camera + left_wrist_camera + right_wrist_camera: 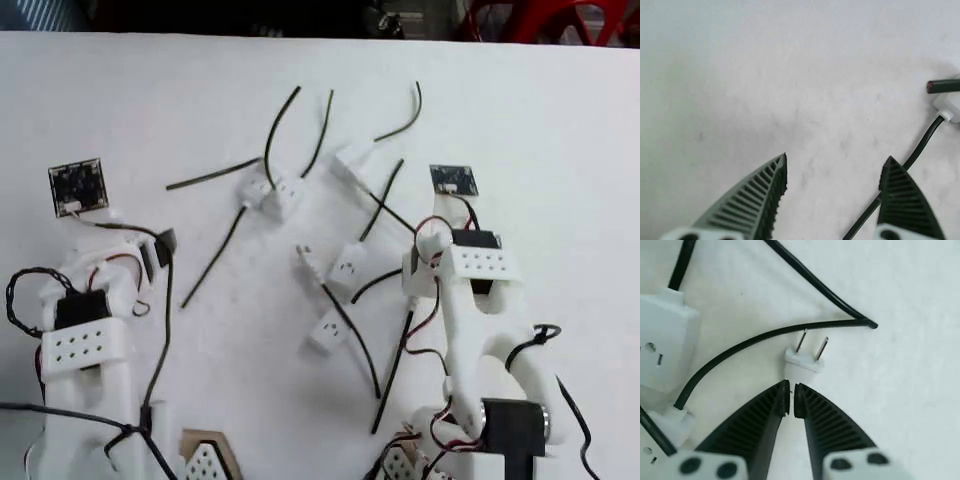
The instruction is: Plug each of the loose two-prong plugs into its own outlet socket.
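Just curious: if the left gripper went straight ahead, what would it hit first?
Likely only bare table: nothing lies ahead of the open left gripper as far as shown. A black cable runs off to one side.

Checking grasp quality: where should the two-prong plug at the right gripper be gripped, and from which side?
The plug by its white body behind the prongs, from the tail end: the prongs point away from the right gripper and must stay clear.

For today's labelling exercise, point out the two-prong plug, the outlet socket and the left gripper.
two-prong plug (802, 361): right wrist view, on its white body behind the prongs.
outlet socket (665, 335): right wrist view, on its white face.
left gripper (836, 158): left wrist view, midway between its open fingertips.
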Controlling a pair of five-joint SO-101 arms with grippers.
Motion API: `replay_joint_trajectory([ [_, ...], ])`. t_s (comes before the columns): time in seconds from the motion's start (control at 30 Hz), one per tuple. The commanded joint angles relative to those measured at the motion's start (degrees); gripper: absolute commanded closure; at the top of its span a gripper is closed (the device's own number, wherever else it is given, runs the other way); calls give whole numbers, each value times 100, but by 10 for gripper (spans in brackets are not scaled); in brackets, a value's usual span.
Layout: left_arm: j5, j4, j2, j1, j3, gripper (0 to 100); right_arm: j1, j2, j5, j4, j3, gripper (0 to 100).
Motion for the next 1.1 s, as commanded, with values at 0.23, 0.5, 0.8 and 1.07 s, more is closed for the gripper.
replay_joint_trajectory([
  [0.23, -53, -123, -163, -48, -26, 706, -277, 101, -580, 66, -220, 815],
  [0.5, -70, -123, -145, -48, -26, 706, -602, 1385, -1152, 57, -536, 816],
  [0.8, -79, -123, -136, -48, -18, 706, -558, 1341, -475, 57, -686, 970],
  [1.07, -88, -123, -136, -48, -18, 706, -567, -207, 1354, 356, -668, 981],
])
